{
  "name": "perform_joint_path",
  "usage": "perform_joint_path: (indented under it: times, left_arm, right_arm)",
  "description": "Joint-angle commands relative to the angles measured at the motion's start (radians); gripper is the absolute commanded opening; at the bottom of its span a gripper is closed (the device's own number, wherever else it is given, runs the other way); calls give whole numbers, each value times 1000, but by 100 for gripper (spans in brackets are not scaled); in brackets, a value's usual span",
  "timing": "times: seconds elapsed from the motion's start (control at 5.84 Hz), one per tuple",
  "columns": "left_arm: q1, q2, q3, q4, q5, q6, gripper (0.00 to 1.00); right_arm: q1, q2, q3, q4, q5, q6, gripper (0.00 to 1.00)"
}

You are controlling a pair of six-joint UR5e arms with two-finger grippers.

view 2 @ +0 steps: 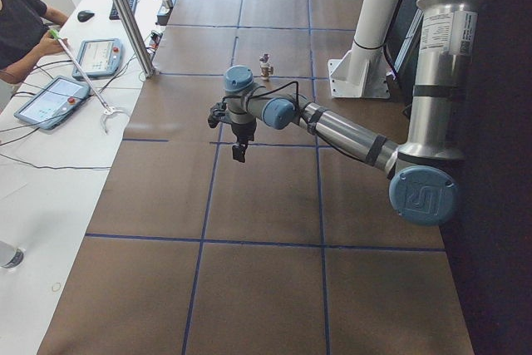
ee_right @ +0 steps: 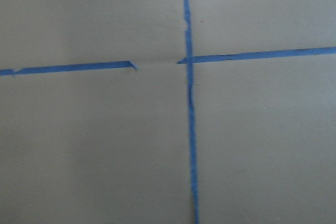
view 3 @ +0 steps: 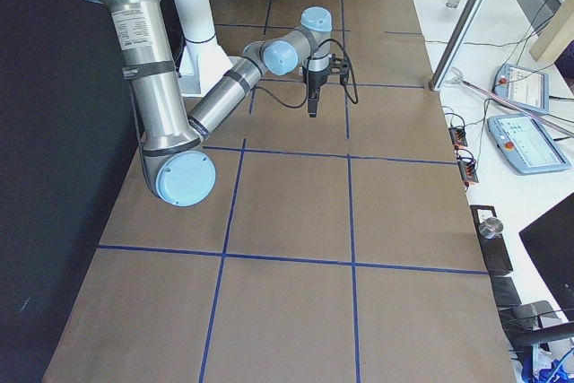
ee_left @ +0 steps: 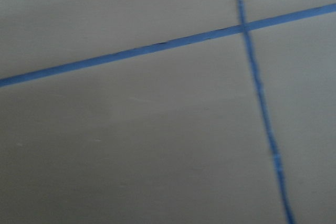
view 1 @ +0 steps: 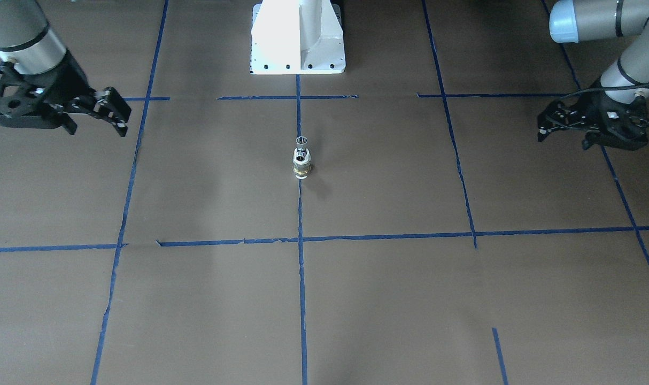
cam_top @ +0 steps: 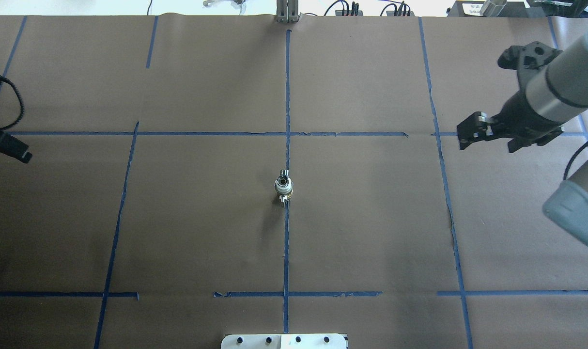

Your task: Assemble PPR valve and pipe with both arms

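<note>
The PPR valve, white with a brass middle, stands upright at the table's centre on the blue tape line, also seen as the valve from overhead. The small chrome pipe sits on top of it, apparently joined; the pipe shows as a T-shaped top in the exterior left view. My left gripper hangs far off to one side, open and empty. On the opposite side my right gripper is likewise open and empty, well away from the parts. Both wrist views show only brown table and tape.
The white pedestal base stands behind the parts. Blue tape lines grid the brown table. A metal post, tablets and a seated person are at the far side table.
</note>
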Motion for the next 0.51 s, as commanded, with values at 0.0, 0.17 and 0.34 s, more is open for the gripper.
perform_joint_path:
  times: [0.0, 0.17, 0.34]
  left_arm:
    - [-171, 8, 145, 4, -79, 289, 100]
    - [-271, 3, 254, 4, -93, 462, 100]
    - [-340, 3, 293, 7, -93, 526, 100]
  right_arm:
    - [188, -109, -79, 0, 83, -328, 100]
    - [312, -142, -154, -2, 146, -525, 100]
    - [424, -184, -242, -2, 185, -738, 100]
